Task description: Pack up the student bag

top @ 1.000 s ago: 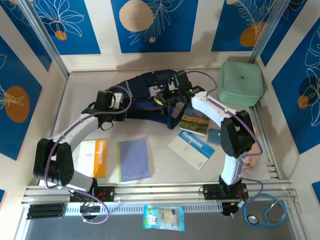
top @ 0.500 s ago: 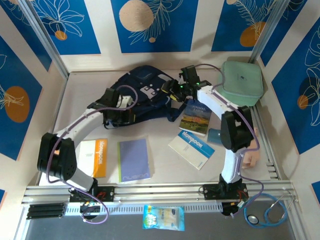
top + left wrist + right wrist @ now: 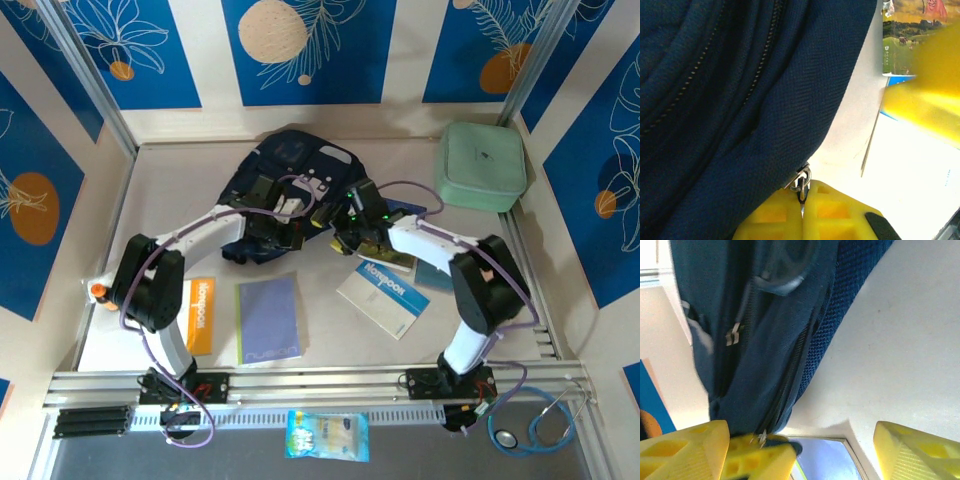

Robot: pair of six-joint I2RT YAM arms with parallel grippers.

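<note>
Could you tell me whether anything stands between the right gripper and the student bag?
Nothing visible does. The open right gripper sits at the edge of the student bag, with bare table beside it. The left gripper is shut on the zipper pull.

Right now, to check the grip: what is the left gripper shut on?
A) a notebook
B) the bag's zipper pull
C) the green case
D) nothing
B: in the left wrist view the left gripper is closed, pinching the metal zipper pull at the edge of the bag.
</note>
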